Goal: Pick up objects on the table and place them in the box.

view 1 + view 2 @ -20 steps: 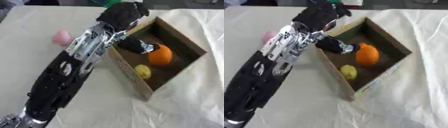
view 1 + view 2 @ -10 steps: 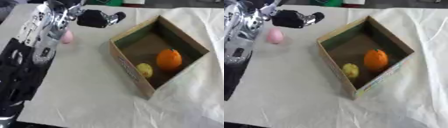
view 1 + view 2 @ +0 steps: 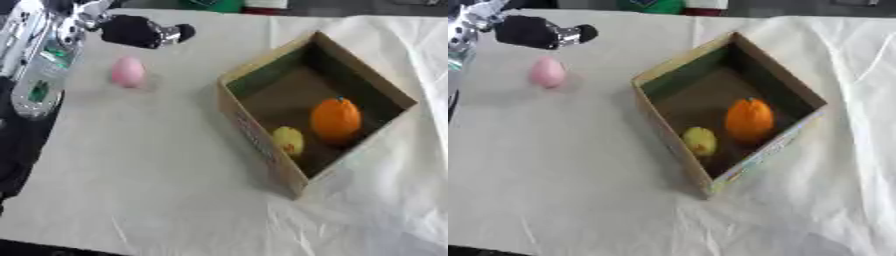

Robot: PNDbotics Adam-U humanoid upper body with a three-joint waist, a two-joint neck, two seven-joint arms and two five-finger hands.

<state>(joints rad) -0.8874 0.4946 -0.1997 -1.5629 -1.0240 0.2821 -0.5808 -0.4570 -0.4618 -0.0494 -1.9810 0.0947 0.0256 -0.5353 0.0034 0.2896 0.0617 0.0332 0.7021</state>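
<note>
Left hand (image 3: 140, 31) above pink egg-shaped object (image 3: 128, 71), apart from it; finger state impossible to tell. Orange (image 3: 335, 120) and yellow fruit (image 3: 288, 141) inside box (image 3: 262, 145).

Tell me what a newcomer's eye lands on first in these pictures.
First, the open brown cardboard box right of centre, with a round orange fruit and a smaller yellow fruit inside. Next, the pink egg-shaped object alone on the white table cloth to the box's left. Above it, at the upper left, hangs the robot's black left hand.
</note>
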